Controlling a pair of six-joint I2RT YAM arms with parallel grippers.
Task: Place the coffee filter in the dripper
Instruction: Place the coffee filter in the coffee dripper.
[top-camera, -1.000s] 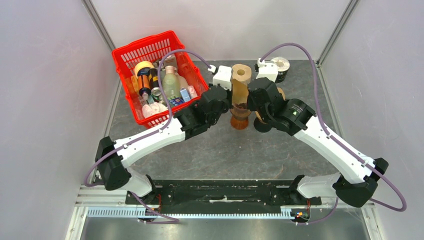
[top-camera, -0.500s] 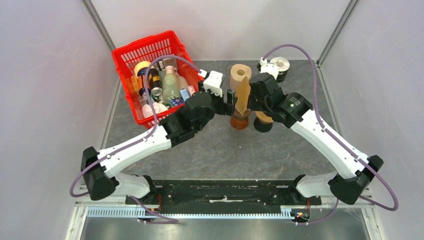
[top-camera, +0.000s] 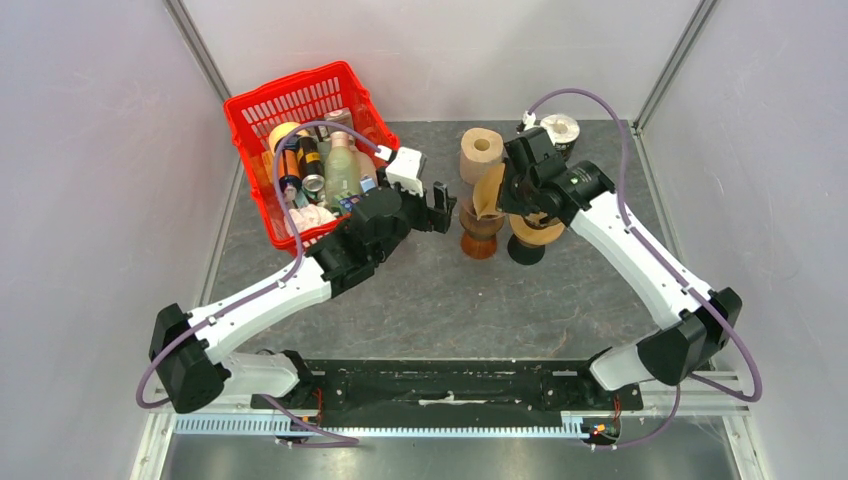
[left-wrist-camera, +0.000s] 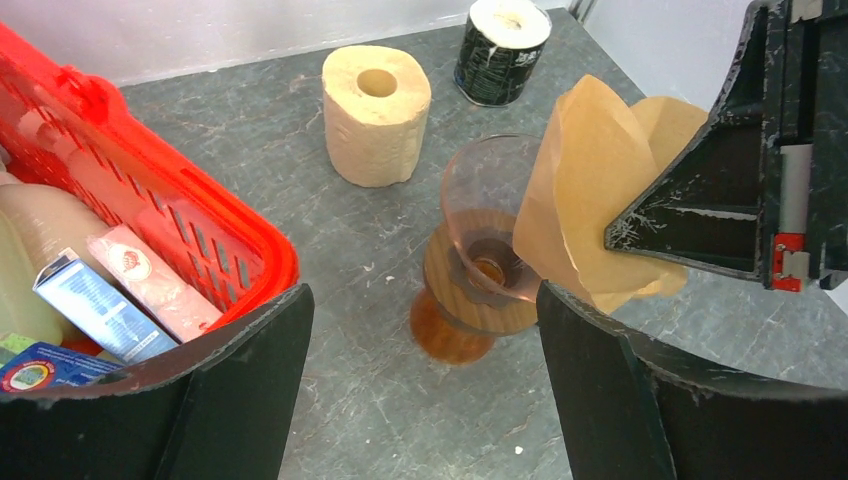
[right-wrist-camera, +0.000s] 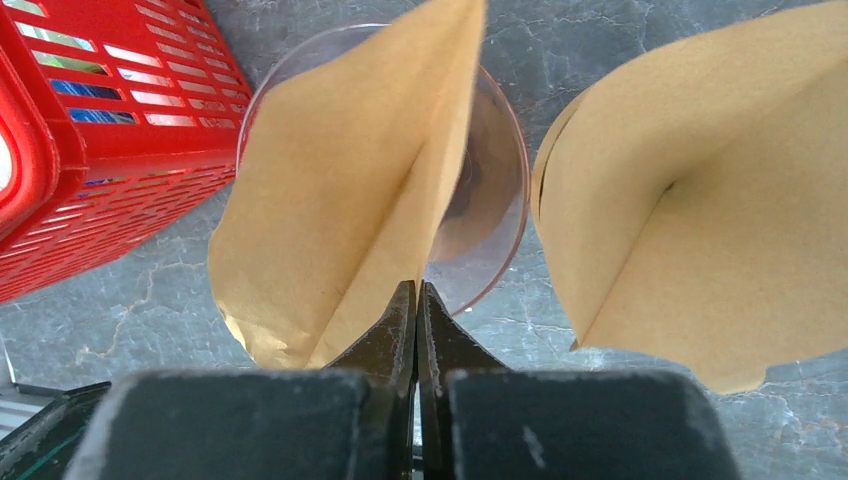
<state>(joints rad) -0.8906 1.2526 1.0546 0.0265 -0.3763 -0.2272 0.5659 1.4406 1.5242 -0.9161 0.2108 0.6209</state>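
The brown paper coffee filter is pinched at its edge by my right gripper, which is shut on it. It hangs tilted just over the mouth of the dripper, a clear glass cone in a wooden collar on an amber base. From above, the filter and right gripper sit over the dripper's right side. I cannot tell whether paper touches glass. My left gripper is open and empty, to the left of the dripper.
A red basket full of bottles and boxes stands at back left, close to the left arm. A paper roll and a black cup stand behind the dripper. More brown filters sit on a stand to its right.
My left gripper has opened, let go of the filter and drawn back to the left. The right gripper keeps the filter and has lowered it, slightly toward the front.
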